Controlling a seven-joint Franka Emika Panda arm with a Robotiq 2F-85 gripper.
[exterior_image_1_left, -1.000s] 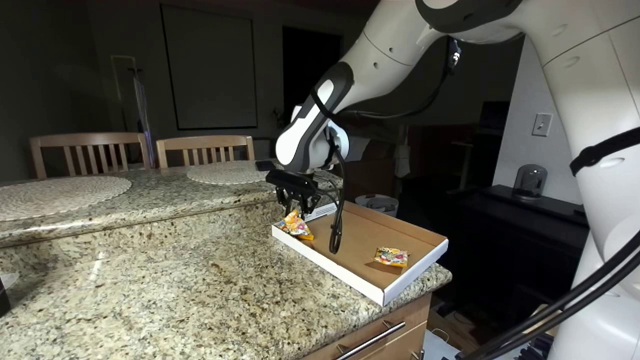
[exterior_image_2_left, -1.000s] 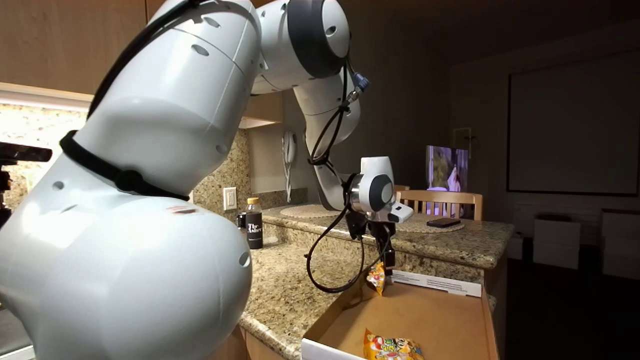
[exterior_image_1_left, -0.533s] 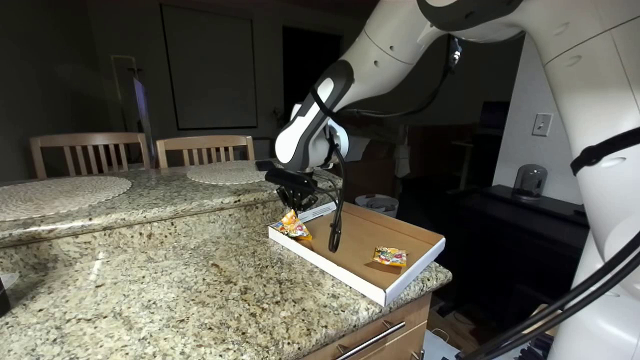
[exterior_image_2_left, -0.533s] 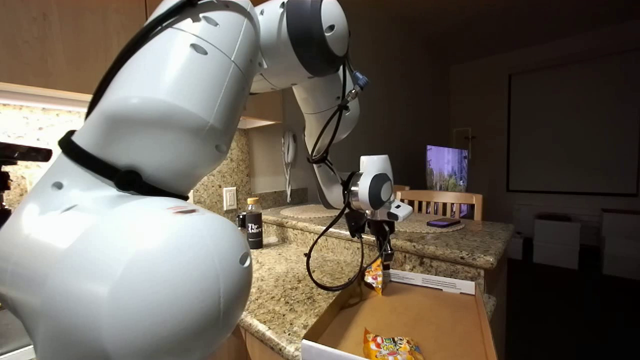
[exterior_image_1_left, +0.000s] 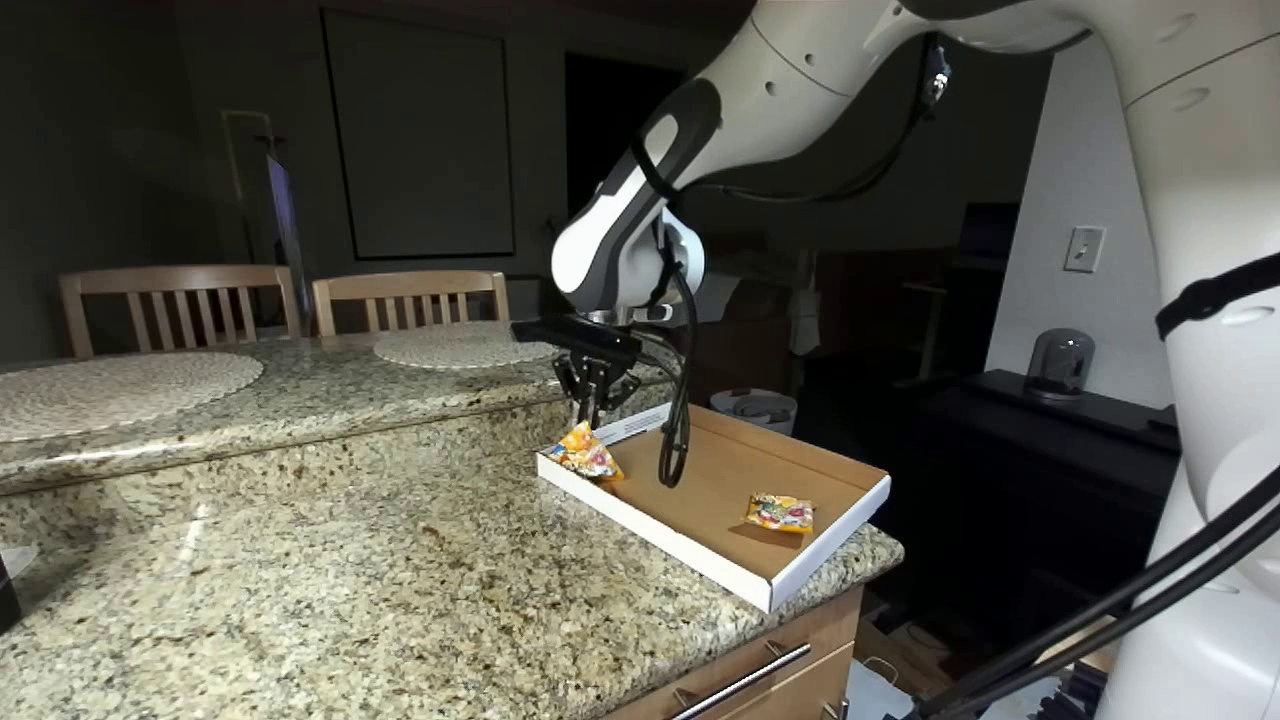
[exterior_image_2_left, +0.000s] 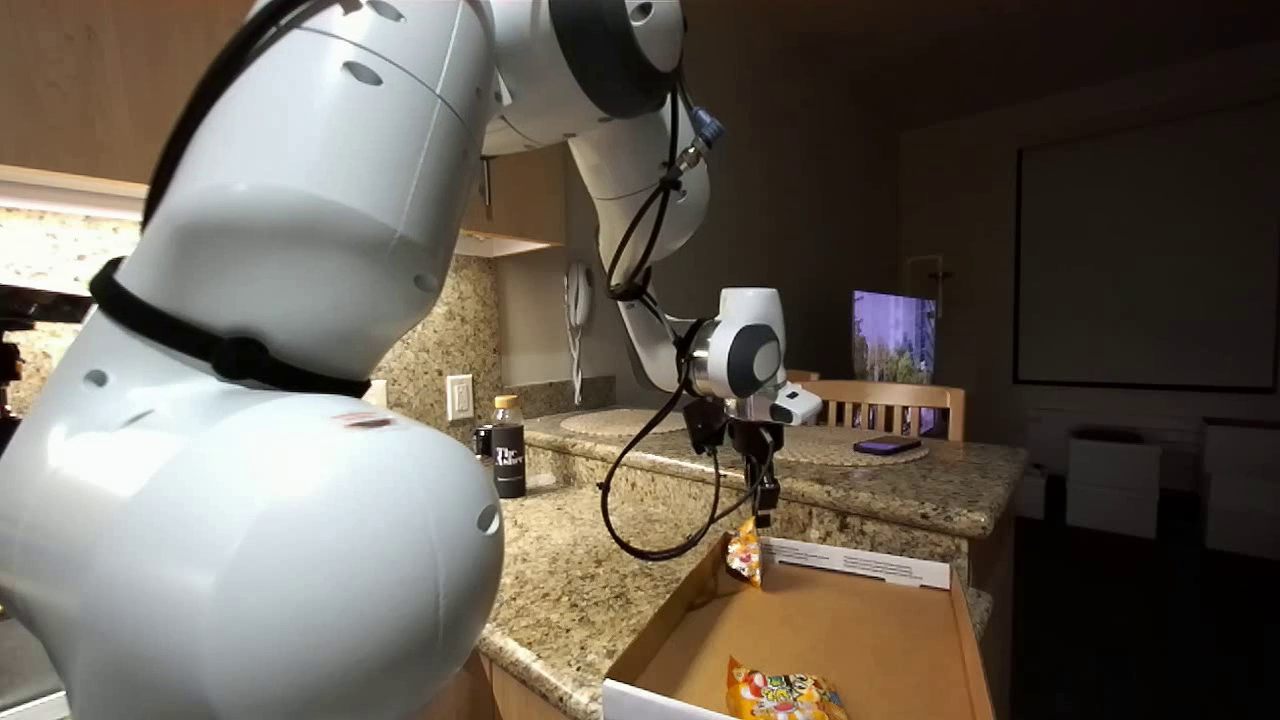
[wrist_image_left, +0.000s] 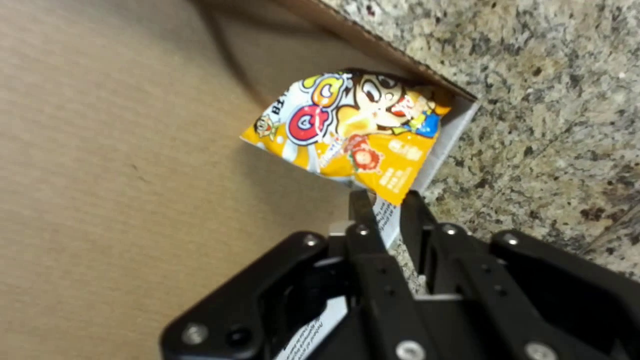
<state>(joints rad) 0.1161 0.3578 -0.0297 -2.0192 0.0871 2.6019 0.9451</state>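
Packet (exterior_image_1_left: 586, 455) sat tilted in the box (exterior_image_1_left: 720, 470), at a corner by the labelled end, in an exterior view; gripper (exterior_image_1_left: 588, 412) hung just above it. In an exterior view, fingertips (exterior_image_2_left: 766, 500) stood over the packet's raised tip; contact unclear. Wrist view: jaws narrow, a slim gap, apparently nothing gripped; packet's orange corner pointed toward that gap. A good pinch, I judged, wanted wider jaws, a straddle of that corner, a gentle descent. Sideways pushing risked crushing the packet or sliding the box along the counter (exterior_image_1_left: 400, 560).

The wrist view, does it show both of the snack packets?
No, it shows only one orange packet, near a corner of the cardboard box.
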